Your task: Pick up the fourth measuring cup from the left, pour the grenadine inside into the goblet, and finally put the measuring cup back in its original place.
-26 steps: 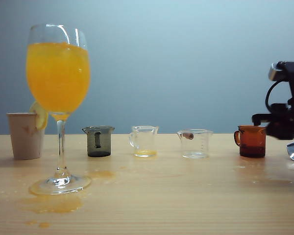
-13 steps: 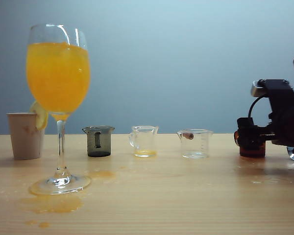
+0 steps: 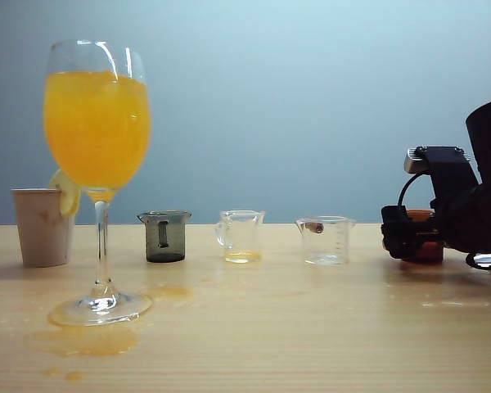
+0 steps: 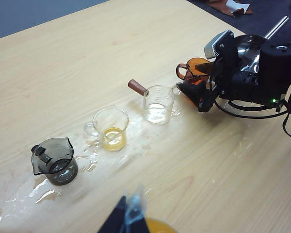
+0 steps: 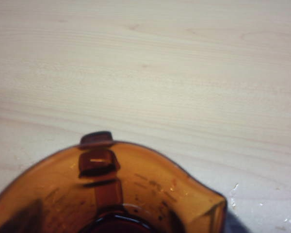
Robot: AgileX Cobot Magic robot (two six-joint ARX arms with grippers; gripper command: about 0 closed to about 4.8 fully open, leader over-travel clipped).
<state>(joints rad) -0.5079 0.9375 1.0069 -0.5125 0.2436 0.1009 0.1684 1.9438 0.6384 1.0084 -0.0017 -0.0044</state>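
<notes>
The right gripper (image 3: 403, 233) is standing wide open around the fourth measuring cup (image 4: 198, 67), gripping nothing yet. This looks like the pickup step; closing on the cup comes next. The clear cup (image 3: 325, 240) sits near its fingers (little side room). The goblet (image 3: 98, 164) stands well apart. The left gripper (image 4: 128, 219) is hovering apart; it is shut, holding nothing.

The desk (image 3: 311, 327) is pale, matt wood-grain, wet and glossy in patches. The fourth measuring cup (image 5: 111, 194) is smooth, glossy amber glass. The goblet (image 3: 98, 164) is clear, shiny glass. At the exterior view's far left, a matt beige paper cup (image 3: 41, 227). The right hand (image 4: 199, 92) looks matt black plastic.
</notes>
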